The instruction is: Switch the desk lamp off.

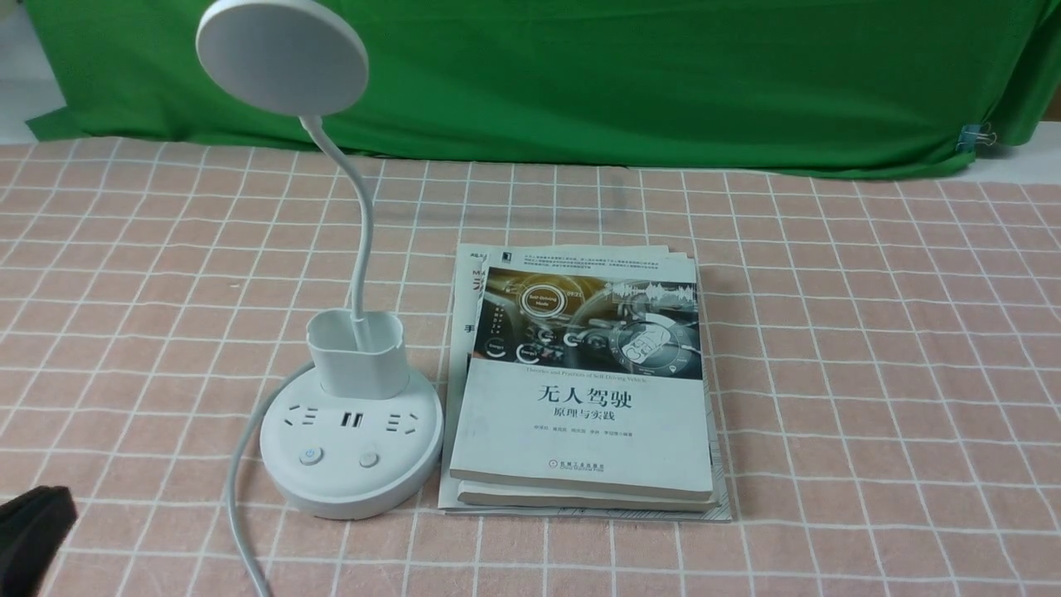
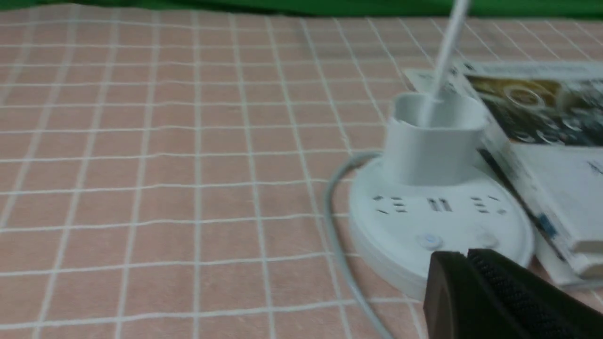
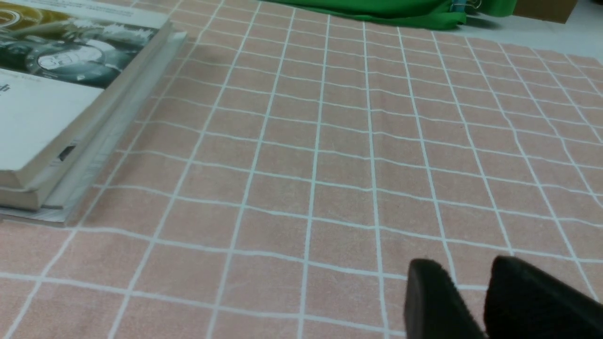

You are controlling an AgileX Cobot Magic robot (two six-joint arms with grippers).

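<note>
I see the lamp standing on the checked surface, touching the book stack on its left side. Left pincer fingers together, raised, well left of the lamp base. Right pincer slightly apart, holding nothing, well away.

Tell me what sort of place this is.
Probably a staged desk set in a lab or studio: a green backdrop cloth hangs behind a checked pink tablecloth, with a desk lamp beside stacked books.

Even bright light; left wrist view blurred.
</note>
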